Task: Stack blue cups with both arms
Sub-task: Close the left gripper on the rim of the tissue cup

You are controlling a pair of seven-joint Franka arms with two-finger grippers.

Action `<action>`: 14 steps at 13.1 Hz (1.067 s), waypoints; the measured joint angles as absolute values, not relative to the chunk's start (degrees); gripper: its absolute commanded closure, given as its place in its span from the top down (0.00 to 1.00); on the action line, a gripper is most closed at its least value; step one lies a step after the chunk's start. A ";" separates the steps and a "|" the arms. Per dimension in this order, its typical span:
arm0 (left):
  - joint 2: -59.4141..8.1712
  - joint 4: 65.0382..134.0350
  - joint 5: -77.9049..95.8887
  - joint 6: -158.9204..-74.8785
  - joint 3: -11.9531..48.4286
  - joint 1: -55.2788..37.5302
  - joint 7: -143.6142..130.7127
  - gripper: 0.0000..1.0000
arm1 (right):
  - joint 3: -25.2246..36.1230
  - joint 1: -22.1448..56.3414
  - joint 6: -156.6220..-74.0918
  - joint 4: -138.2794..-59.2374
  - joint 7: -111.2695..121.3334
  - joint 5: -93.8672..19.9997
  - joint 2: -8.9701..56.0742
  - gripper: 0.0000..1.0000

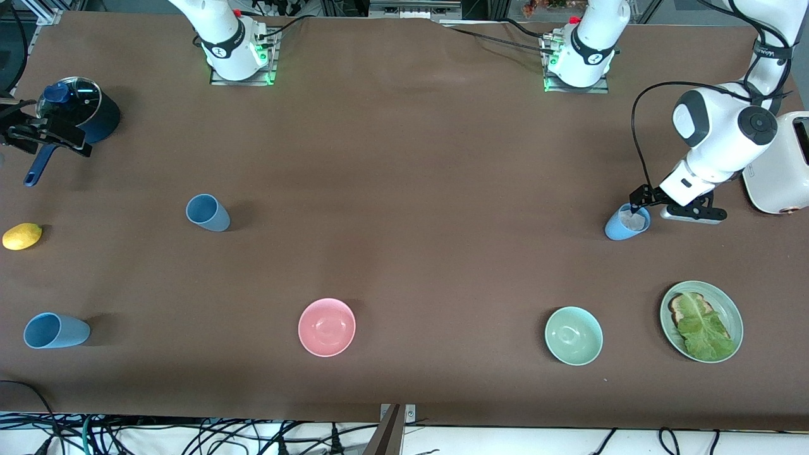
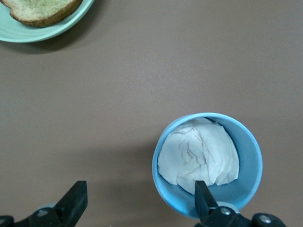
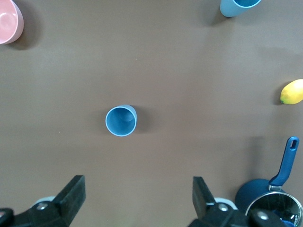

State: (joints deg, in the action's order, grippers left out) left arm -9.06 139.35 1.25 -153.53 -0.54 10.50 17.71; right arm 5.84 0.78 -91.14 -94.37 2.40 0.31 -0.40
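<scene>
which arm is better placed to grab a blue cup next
Left. Its open pincer already has one finger inside the paper-filled blue cup. The right pincer hangs open above the pot.

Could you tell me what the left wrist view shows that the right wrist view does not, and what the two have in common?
Only the left wrist view shows the cup with crumpled white paper inside, with one finger of the open left gripper at its rim, and the edge of the green plate holding toast.

Only the right wrist view shows an empty blue cup, a second blue cup, the pink bowl, the lemon, the blue pot and the open right gripper.

Both show the brown table and open black fingers.
</scene>
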 measured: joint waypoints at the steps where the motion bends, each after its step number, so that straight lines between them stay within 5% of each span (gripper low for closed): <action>1: -9.25 139.34 1.25 -153.75 -0.54 10.50 17.71 1.00 | 5.84 0.78 -91.14 -94.37 2.40 0.31 -0.40 1.00; 3: -9.64 139.22 1.25 -154.18 -0.54 10.50 17.71 0.93 | 5.84 0.78 -91.14 -94.37 2.40 0.31 -0.39 1.00; 5: -10.38 138.73 1.25 -154.24 -0.54 10.51 17.71 0.39 | 5.84 0.78 -91.14 -94.37 2.40 0.31 -0.39 1.00; 6: -10.86 138.28 1.25 -154.29 -0.54 10.53 17.71 0.27 | 5.84 0.78 -91.20 -94.37 2.40 0.31 -0.39 1.00; 7: -11.27 137.79 1.25 -154.30 -0.54 10.62 17.71 0.04 | 5.84 0.78 -91.29 -94.37 2.40 0.31 -0.39 1.00; 14: -11.56 134.14 1.31 -149.68 -0.38 11.48 17.71 0.00 | 5.71 0.82 -91.51 -94.37 2.42 0.25 -0.39 1.00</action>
State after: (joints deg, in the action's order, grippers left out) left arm -11.56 134.14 1.31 -149.68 -0.38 11.48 17.71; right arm 5.71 0.82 -91.51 -94.37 2.42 0.25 -0.39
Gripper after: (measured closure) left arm 0.894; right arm 0.000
